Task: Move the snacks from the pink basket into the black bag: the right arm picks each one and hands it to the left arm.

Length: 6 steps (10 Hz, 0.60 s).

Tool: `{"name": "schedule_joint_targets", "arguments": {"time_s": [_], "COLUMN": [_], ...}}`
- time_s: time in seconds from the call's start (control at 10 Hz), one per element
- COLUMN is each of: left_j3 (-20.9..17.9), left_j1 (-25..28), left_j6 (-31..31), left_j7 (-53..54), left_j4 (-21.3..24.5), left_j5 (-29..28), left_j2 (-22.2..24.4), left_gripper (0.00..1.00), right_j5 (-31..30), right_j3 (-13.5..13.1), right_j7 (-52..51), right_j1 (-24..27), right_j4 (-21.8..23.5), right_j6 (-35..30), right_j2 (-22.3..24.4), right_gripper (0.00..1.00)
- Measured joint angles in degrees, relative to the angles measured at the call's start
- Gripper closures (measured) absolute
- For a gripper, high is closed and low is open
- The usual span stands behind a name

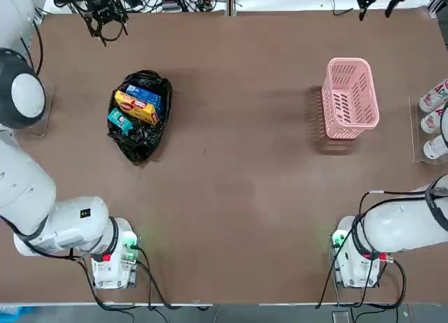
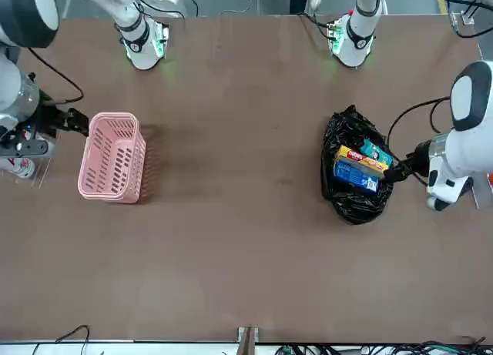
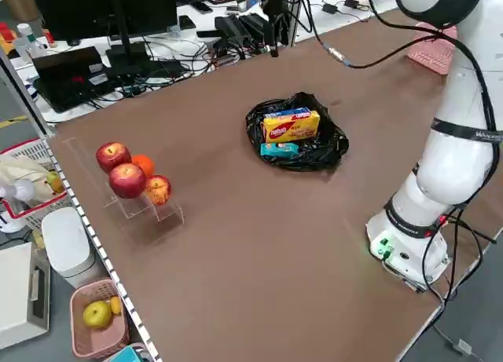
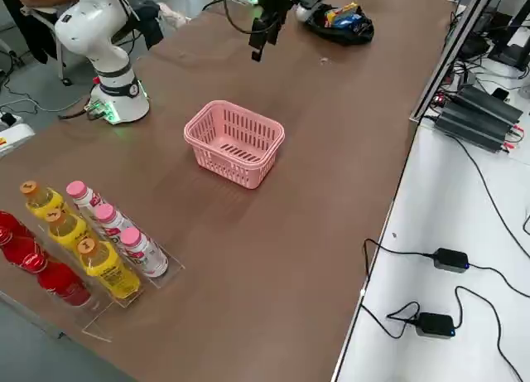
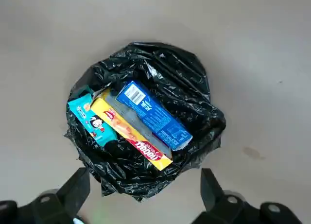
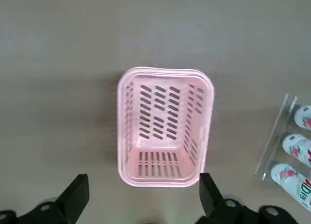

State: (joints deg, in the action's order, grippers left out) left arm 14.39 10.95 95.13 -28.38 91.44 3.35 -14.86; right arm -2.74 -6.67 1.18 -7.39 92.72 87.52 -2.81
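The bag's [image 1: 140, 118] folds don't hide the lower ends of the packs [image 1: 136, 106]. Bottles [image 1: 435, 120] at the counter's right edge are cut off by the top view's border; their lettering is unreadable.

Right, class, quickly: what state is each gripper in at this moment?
Left gripper: open, holding nothing, above the black bag.
Right gripper: open, holding nothing, above the pink basket.

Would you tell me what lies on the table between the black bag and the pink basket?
Nothing: the top view shows only bare brown table between the black bag and the pink basket.
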Motion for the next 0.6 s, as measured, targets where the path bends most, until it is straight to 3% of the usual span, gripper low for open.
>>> {"name": "schedule_joint_targets", "arguments": {"time_s": [0.3,0.6], "left_j3": [-0.35,-2.68], "left_j1": [1.16,-4.05], "left_j6": [-0.89,-0.90], "left_j7": [9.29,18.39], "left_j4": [-0.12,-0.67], "left_j5": [-0.01,-0.33], "left_j2": [5.37,9.93], "left_gripper": [0.00,0.00], "right_j5": [-0.01,0.00], "right_j3": [-0.50,0.91], "right_j7": [-0.70,-0.68], "right_j1": [4.72,6.05], "right_j4": [0.03,0.03], "right_j6": [-0.41,-0.51], "right_j2": [0.06,0.19], "right_gripper": [0.00,0.00]}}
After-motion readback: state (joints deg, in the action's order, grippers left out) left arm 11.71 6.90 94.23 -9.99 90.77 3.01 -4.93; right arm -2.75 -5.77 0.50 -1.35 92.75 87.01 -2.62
